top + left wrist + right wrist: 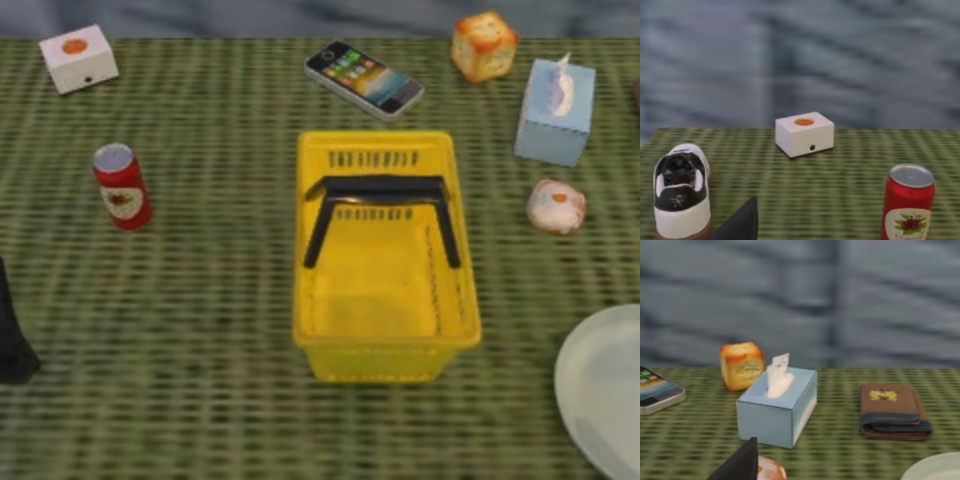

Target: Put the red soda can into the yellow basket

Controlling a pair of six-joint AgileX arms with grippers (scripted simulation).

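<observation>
Empty yellow basket [385,335], red soda can [122,186] upright well left, ungrasped; left hand [14,340] idle, fingers probably unreadable; everything remains.

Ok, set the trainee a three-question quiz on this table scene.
1. True or false: the red soda can already lies inside the yellow basket.
2. Which thing lies just beyond the basket's far rim? A) smartphone B) a banana C) a mug
3. Fill in: the can stands ____ on the mat, on the top view's left.

Key: 1 false; it stands apart from the basket. 2 A. 3 upright.
</observation>
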